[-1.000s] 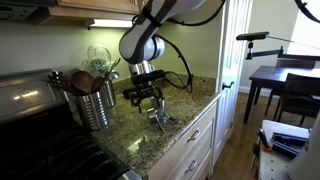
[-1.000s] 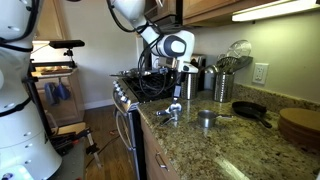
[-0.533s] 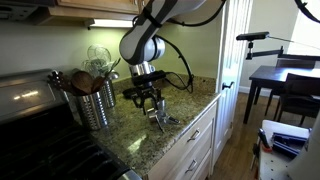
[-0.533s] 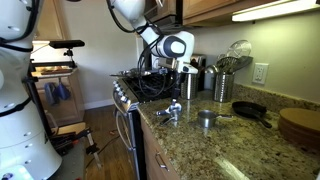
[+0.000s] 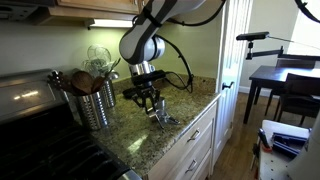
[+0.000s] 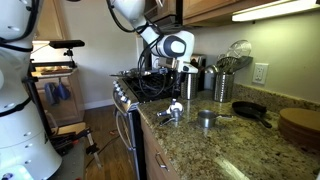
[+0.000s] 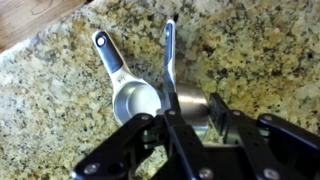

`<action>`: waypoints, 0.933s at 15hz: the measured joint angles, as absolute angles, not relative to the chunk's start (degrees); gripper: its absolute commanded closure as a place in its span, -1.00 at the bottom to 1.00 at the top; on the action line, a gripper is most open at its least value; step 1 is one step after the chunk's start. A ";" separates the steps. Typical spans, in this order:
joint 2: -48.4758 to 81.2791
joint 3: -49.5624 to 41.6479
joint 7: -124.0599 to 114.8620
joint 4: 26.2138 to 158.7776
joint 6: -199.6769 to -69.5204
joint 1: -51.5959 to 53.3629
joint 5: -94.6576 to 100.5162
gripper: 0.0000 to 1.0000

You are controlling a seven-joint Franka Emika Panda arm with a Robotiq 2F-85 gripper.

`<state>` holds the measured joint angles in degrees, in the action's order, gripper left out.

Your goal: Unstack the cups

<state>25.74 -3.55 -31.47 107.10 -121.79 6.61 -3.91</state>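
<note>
Working the separation step: in the wrist view the cups lie side by side on the granite counter [image 7: 250, 50], bowls touching or nearly so, and not nested as far as I can judge. The gripper [image 7: 193, 118] sits low, jaws either side of the second cup [image 7: 186, 98]; clamped or slack, cannot tell. The free cup [image 7: 135, 100] lies just beside it. Likely next move: draw the second cup clear. The counter edge [image 5: 190, 115] is near. The utensil canister [image 5: 95, 100] stands well apart, with open granite between.
</note>
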 measured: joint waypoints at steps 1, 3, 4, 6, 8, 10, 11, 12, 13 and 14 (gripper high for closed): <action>25.75 -3.55 -31.47 107.06 -121.79 6.61 -3.91 0.85; 25.84 -3.56 -31.47 107.09 -121.79 6.61 -3.90 0.87; 25.88 -3.55 -31.47 107.12 -121.79 6.61 -3.90 0.78; 25.95 -3.55 -31.47 107.14 -121.79 6.61 -3.88 0.77; 26.02 -3.55 -31.44 107.14 -121.79 6.61 -3.86 0.24; 26.07 -3.56 -31.41 107.14 -121.79 6.61 -3.84 0.00; 26.07 -3.56 -31.40 107.14 -121.79 6.60 -3.83 -0.11; 26.07 -3.57 -31.39 107.14 -121.79 6.60 -3.83 -0.22; 26.07 -3.58 -31.38 107.14 -121.79 6.60 -3.81 -0.37; 26.07 -3.61 -31.36 107.14 -121.79 6.59 -3.80 -0.49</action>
<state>26.07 -3.61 -31.36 107.14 -121.79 6.59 -3.80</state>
